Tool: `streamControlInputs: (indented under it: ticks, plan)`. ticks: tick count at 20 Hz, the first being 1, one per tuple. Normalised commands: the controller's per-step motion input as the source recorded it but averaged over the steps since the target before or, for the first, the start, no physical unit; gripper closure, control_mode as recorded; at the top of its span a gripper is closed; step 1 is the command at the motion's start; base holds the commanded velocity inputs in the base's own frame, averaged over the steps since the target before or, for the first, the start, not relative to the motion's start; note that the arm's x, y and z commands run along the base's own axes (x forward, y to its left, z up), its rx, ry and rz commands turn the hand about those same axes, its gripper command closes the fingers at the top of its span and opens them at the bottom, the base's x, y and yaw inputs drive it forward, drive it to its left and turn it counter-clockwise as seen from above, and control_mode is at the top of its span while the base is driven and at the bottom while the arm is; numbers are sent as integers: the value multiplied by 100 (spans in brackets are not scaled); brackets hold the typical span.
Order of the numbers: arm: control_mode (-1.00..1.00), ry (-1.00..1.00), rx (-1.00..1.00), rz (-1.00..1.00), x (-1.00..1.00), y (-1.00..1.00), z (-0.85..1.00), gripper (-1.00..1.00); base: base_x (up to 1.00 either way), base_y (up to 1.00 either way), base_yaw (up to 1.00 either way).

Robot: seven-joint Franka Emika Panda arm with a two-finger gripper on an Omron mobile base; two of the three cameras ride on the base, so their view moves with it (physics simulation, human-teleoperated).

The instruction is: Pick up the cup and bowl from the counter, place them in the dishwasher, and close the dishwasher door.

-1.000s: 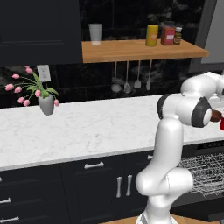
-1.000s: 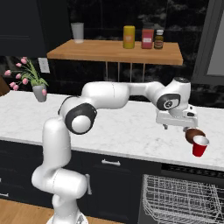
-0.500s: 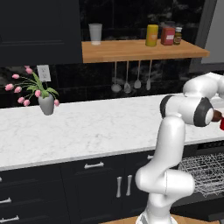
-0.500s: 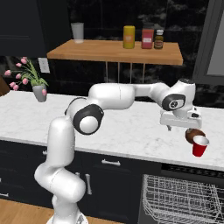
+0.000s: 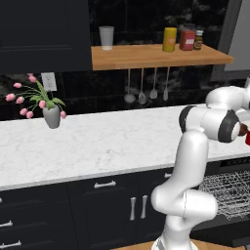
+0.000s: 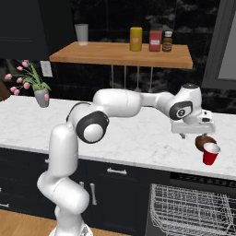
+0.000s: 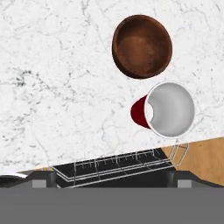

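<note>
The red cup [image 6: 210, 154] stands upright on the counter [image 6: 138, 133] at the lower right of the right base view, and the brown bowl [image 6: 203, 141] sits just behind it, touching or nearly so. In the hand view the cup [image 7: 168, 110] lies right of centre with its white inside showing, and the bowl [image 7: 141, 46] is above it toward the top of the frame. The gripper [image 6: 192, 134] hangs just over the bowl and a little left of the cup, its jaws spread wide and holding nothing. Below the counter edge, at the bottom right, the dishwasher [image 6: 193, 213] stands open with its grey wire rack [image 7: 118, 168] showing. A flower vase [image 6: 42, 97] stands at the counter's far left, left of the wooden shelf [image 6: 122, 54].
</note>
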Motion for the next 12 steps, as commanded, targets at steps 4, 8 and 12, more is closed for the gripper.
streamControlInputs:
  ticks: [4,8,12]
  plan:
    - [-100,-1,-14,0,9,-19,0,-100,0,0,0]
    - [-100,0,1,0,10,-45,0,-100,0,0,0]
    - [-100,0,10,0,8,-43,0,-100,0,0,0]
